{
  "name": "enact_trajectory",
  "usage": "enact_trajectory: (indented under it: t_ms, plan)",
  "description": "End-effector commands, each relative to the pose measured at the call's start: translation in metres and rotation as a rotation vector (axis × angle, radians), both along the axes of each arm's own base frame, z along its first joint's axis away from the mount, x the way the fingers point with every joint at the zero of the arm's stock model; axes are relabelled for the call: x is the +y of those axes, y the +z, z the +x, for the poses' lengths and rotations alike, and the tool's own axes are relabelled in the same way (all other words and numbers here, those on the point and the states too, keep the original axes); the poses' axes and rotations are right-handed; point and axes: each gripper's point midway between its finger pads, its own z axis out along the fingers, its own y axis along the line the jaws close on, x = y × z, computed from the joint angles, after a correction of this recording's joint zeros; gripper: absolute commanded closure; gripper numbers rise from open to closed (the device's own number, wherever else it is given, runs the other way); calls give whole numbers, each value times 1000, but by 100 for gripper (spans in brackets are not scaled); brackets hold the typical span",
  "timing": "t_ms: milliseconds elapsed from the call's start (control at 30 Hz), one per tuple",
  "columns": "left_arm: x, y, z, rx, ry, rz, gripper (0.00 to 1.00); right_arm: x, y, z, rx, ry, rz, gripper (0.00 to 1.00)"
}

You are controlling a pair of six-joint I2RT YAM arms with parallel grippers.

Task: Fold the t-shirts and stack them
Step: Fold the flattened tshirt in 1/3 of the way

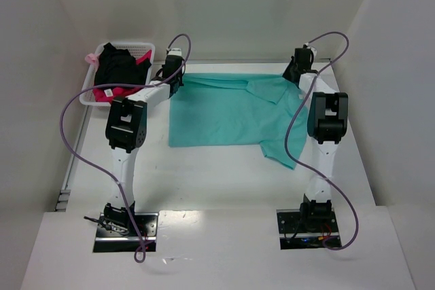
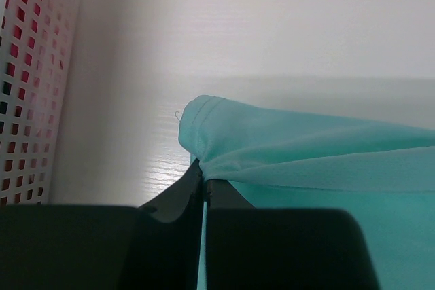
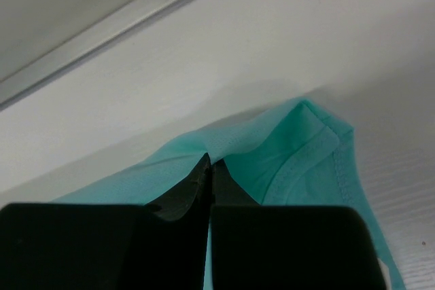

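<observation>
Overhead view from behind, downward; both wrist views close on the shared teal t-shirt (image 1: 217, 117)

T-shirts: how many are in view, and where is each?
3. The teal shirt lies spread on the table, its far corners pinched by the left gripper and right gripper. The black shirt and pink shirt are bunched in the basket at left; others may be hidden underneath.

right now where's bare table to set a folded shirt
Bare table lies between the arm bases and the teal t-shirt. The far edge is crowded: left gripper and right gripper pinch its corners, basket at far left.
</observation>
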Motion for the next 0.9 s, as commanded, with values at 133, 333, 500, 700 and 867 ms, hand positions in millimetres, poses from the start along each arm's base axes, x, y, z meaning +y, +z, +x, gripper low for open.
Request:
enact_trajectory:
  t_ms: [133,333,500,700,867]
  plan:
    - [-4,12,23,-77,21,-63,100,-7,70,49,-197,18,-42,99]
    - [-4,9,46,-104,34,-77,100,-7,84,70,-246,17,-44,99]
    - [-6,0,60,-102,47,-79,100,-6,64,74,-224,25,-39,99]
    - [-7,3,65,-101,51,-86,100,-4,46,71,-190,34,-32,99]
    - [-9,35,52,-122,65,-49,100,0,73,51,-190,53,-22,99]
